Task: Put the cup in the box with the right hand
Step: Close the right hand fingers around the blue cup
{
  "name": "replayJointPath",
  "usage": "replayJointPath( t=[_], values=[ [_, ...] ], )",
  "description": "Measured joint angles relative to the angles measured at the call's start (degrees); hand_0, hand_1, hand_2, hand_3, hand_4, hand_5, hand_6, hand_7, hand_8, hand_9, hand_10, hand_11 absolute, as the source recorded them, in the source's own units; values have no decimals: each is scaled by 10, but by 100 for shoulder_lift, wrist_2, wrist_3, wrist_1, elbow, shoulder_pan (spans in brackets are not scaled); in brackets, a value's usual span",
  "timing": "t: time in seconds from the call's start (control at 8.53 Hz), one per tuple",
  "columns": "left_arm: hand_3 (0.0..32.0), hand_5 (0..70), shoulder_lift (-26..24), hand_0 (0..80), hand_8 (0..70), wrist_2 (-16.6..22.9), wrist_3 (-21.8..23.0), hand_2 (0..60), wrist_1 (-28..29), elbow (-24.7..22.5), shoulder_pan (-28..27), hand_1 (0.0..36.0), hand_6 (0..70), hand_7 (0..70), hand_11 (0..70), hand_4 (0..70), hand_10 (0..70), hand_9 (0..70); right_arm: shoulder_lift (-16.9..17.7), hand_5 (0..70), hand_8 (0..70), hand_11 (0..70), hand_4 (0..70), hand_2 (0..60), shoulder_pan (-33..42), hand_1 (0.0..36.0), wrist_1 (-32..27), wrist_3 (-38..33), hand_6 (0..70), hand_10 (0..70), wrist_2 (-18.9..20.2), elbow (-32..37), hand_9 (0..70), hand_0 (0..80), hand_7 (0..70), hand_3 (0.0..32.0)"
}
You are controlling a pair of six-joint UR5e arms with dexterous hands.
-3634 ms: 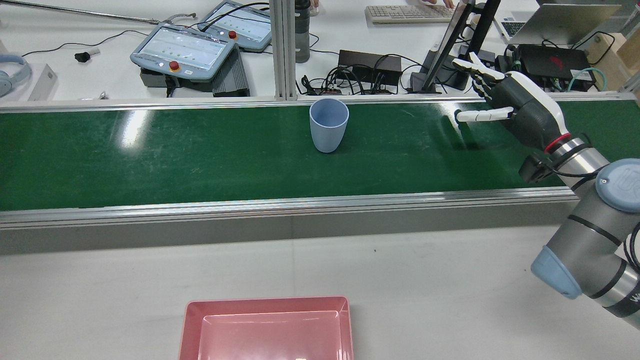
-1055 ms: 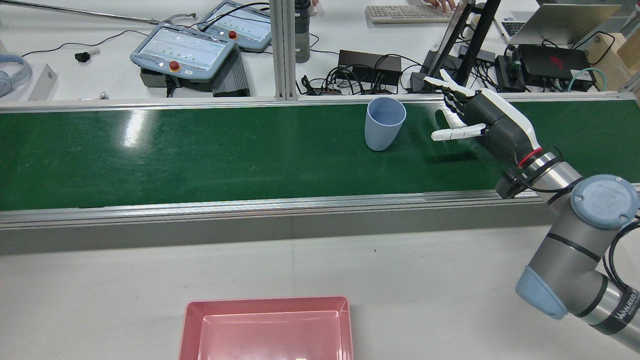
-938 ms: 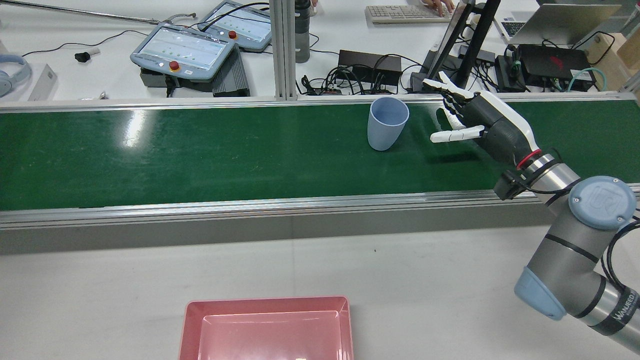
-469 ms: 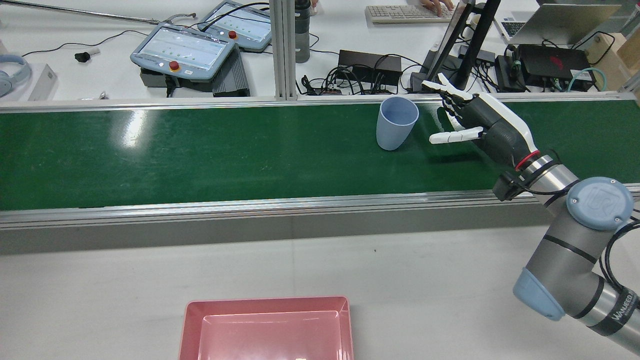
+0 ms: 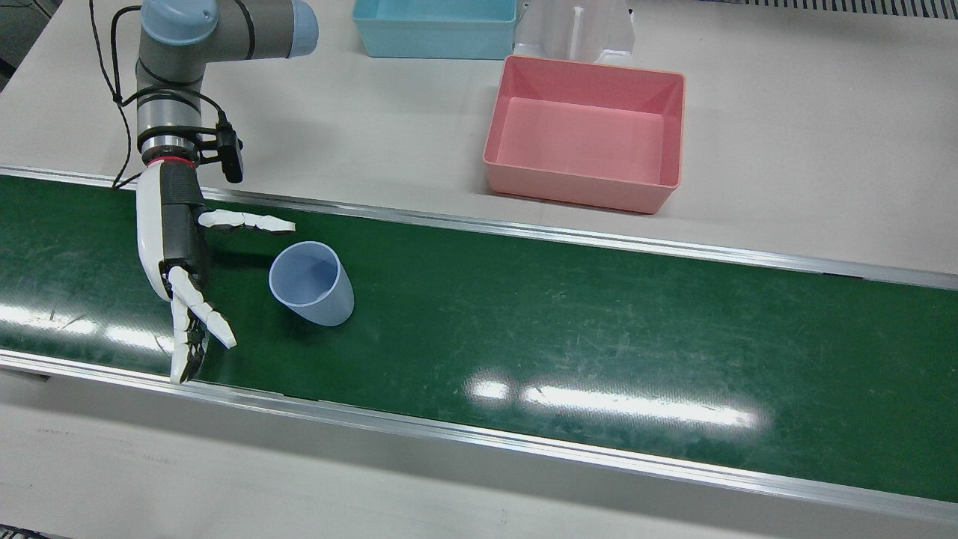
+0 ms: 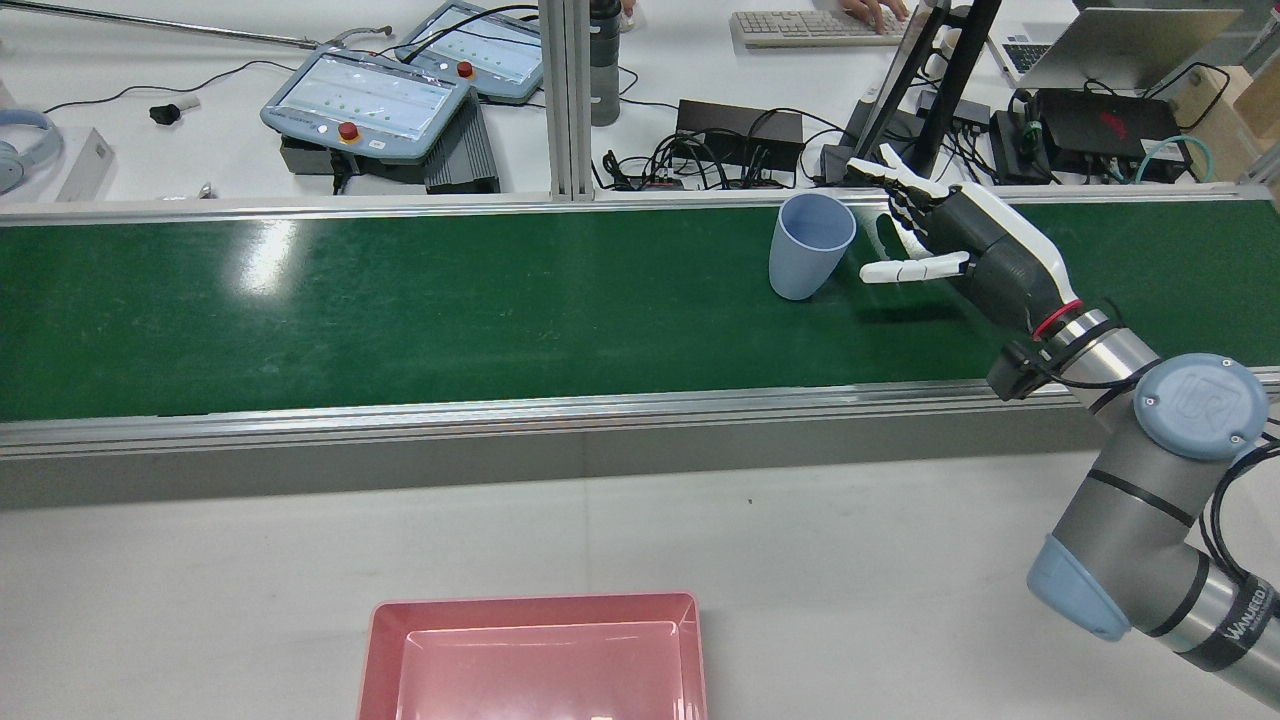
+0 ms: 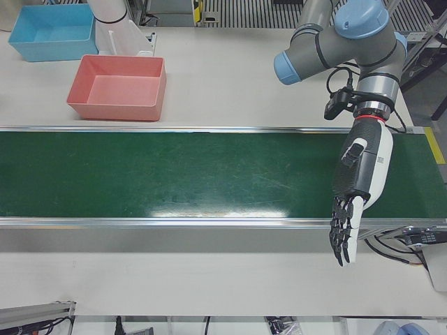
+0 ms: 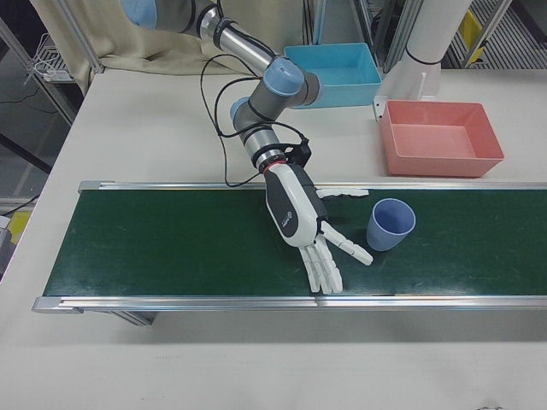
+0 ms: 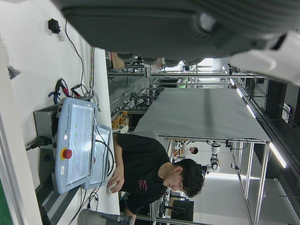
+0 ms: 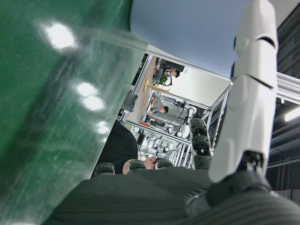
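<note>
Green belt (image 5: 599, 337) spans the front view, mostly bare right of centre. Pink box (image 5: 584, 142) upper centre, off-belt, empty. Right hand (image 5: 176, 254) at left, fingers spread, holding nothing. Left hand (image 7: 356, 188) also splayed (right of the left-front view). Blue cup (image 5: 310, 284) upright, mouth up, just beside the right hand, not touching. "WANJEED" on the arm.

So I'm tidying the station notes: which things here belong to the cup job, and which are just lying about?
Belongs to the job:
- blue cup, upright on the green belt
- right hand, open beside the cup
- pink box, empty

Just lying about:
- blue bin
- left hand, open, idle over the belt's far end
- two control pendants
- keyboard
</note>
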State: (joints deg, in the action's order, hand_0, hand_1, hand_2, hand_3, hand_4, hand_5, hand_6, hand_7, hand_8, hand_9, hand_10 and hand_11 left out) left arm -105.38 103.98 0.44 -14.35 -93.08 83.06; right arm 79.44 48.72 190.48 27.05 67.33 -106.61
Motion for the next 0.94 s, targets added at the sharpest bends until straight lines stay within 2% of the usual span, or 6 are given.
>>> replayJointPath(
  t=[0.94],
  values=[
    [0, 0, 0, 0, 0, 3, 0, 0, 2, 2, 0, 0, 0, 0, 0, 0, 0, 0, 1, 52, 0, 0, 0, 85, -65, 226, 3, 10, 0, 0, -18, 11, 0, 512, 0, 0]
  ],
)
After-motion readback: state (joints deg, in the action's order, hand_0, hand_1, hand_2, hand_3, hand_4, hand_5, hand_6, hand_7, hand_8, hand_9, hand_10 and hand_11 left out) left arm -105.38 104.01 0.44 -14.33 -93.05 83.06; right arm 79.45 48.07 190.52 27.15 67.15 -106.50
